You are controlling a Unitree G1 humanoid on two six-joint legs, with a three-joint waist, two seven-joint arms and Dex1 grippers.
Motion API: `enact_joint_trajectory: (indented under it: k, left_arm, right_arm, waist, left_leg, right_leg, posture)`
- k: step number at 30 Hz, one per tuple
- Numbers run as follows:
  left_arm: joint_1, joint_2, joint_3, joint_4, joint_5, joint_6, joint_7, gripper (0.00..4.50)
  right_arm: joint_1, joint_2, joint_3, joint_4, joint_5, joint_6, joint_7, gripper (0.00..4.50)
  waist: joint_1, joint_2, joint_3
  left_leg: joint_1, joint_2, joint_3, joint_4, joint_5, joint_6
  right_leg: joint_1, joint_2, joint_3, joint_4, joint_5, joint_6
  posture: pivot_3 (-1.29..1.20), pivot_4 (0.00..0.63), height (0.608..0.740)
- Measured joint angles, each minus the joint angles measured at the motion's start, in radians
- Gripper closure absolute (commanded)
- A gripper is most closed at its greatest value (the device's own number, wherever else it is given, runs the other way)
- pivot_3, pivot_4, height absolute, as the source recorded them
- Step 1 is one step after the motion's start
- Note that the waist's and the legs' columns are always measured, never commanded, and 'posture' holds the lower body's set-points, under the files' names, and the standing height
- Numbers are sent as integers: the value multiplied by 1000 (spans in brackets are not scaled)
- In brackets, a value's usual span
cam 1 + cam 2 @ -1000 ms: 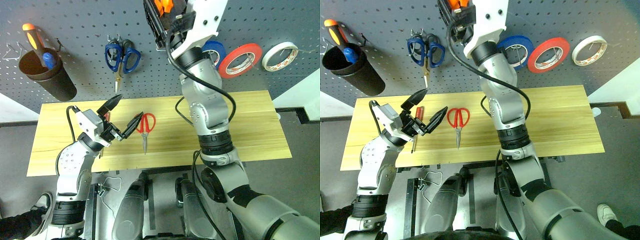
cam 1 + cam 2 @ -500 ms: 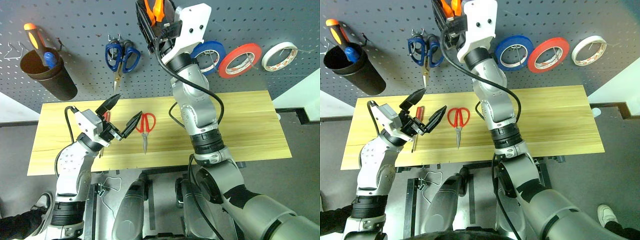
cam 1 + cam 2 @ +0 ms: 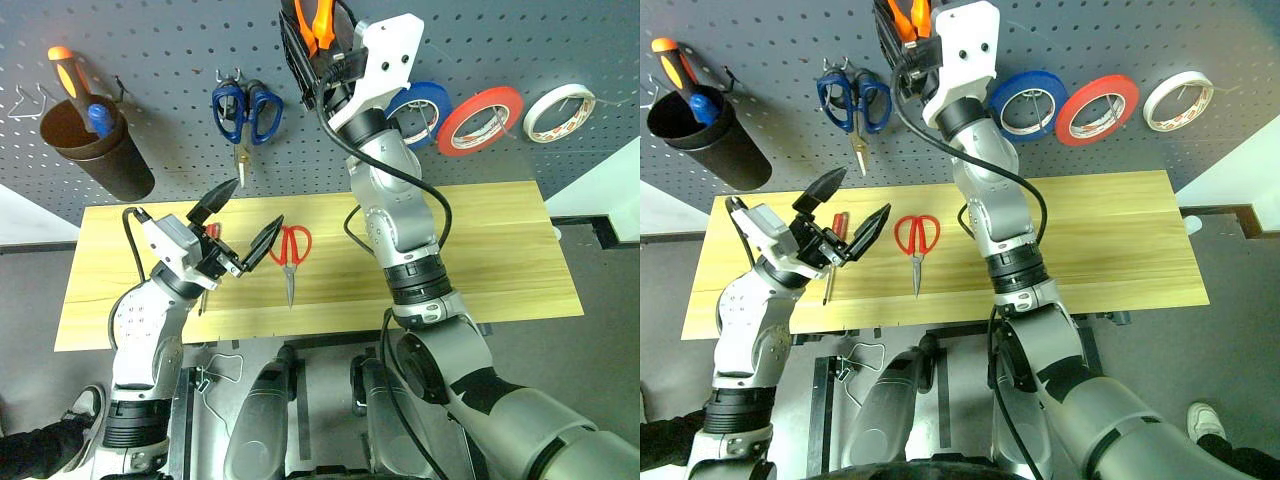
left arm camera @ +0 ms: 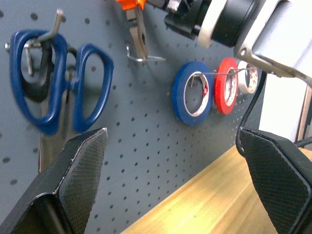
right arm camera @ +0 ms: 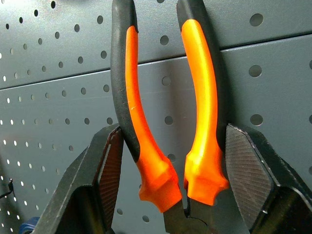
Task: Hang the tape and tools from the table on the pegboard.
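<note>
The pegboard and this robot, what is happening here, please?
The right gripper holds the orange-and-black-handled pliers up against the grey pegboard. The left gripper hovers open over the wooden table, where the red-handled scissors and slim red-handled screwdriver lie. The red tape ring already hangs.

Left end effector point(image 4: 180, 185) fingers point(image 4: 80, 168) spread wide; beyond them hang blue scissors point(image 4: 53, 87), pliers' nose point(image 4: 138, 39) on a hook, and 3 tape rolls: blue point(image 4: 193, 93), red point(image 4: 226, 86), white point(image 4: 249, 77).

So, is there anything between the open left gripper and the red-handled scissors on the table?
Nothing visible. The left gripper, fingers open, hangs above the table just left of the red-handled scissors, with bare wood between them.
</note>
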Motion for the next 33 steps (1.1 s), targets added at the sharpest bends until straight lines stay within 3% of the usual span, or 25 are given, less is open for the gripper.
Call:
enact_joint_trajectory:
  k: [33]
  left_arm:
    - [-15,-48,4,45,-2,-88,29,0]
  right_arm:
    - [41,-20,-4,31,-9,-7,7,1780]
  waist:
    - [-1,0,0]
  left_leg:
    - [1,0,0,0,0,0]
  right_leg:
    - [0,0,0,1,0,0]
  posture:
    - [65,390,703]
